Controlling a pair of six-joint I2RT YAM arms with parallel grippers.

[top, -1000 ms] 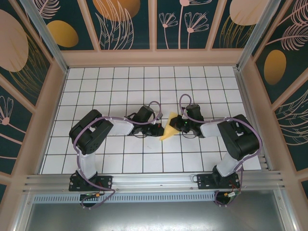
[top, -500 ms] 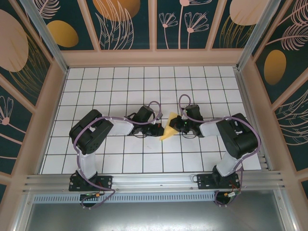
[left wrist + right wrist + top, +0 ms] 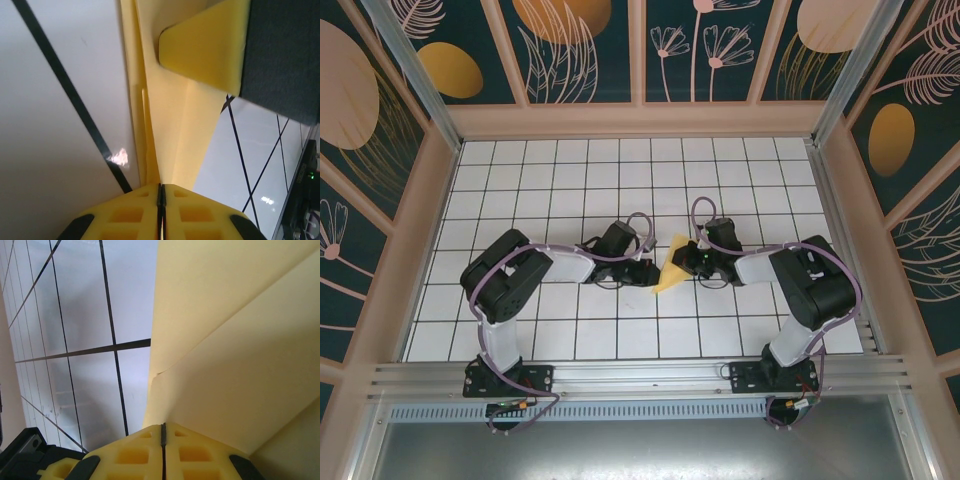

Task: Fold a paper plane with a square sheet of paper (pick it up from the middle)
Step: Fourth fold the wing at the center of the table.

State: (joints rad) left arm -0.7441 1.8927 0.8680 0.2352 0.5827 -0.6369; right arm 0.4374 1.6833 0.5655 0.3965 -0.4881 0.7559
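Note:
The pale-yellow folded paper (image 3: pixel 671 266) stands between the two arms at the table's middle, a pointed shape with layered flaps. My left gripper (image 3: pixel 652 270) is shut on its left edge; in the left wrist view the paper (image 3: pixel 170 125) runs up from the closed yellow fingers (image 3: pixel 130 215), and the right gripper's yellow fingertip (image 3: pixel 205 45) shows at the top. My right gripper (image 3: pixel 686 258) is shut on the opposite side; in the right wrist view the paper's folded layers (image 3: pixel 235 350) rise from its closed fingers (image 3: pixel 200 455).
The white grid-tiled table (image 3: pixel 570 190) stretches around the arms, bounded by wooden walls (image 3: pixel 635 120) at the back and sides. The aluminium rail (image 3: pixel 640 378) with both arm bases runs along the near edge.
The right arm's elbow has shifted slightly left and the left arm's elbow slightly outward. The paper stays pinched between both grippers in nearly the same place.

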